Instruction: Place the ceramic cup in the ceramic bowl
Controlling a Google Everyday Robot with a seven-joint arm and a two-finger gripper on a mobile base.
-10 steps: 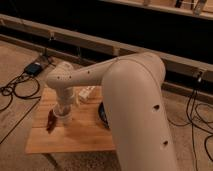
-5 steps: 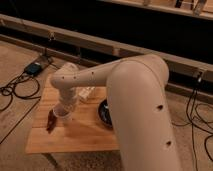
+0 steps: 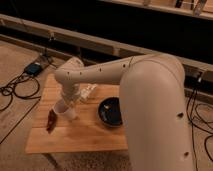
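The ceramic cup, small and white, is at the left part of the wooden table. My gripper comes down onto it from above, is shut on it and holds it slightly tilted just over the tabletop. The ceramic bowl, round, dark and glossy, sits on the table to the right of the cup, partly hidden behind my big white arm.
A small reddish-brown object lies on the table just left of the cup. A white carton lies behind the cup, near the table's back edge. Cables and a power box lie on the floor at left.
My arm has shifted a little to the right and upward, and the cup has moved slightly up and right with the gripper.
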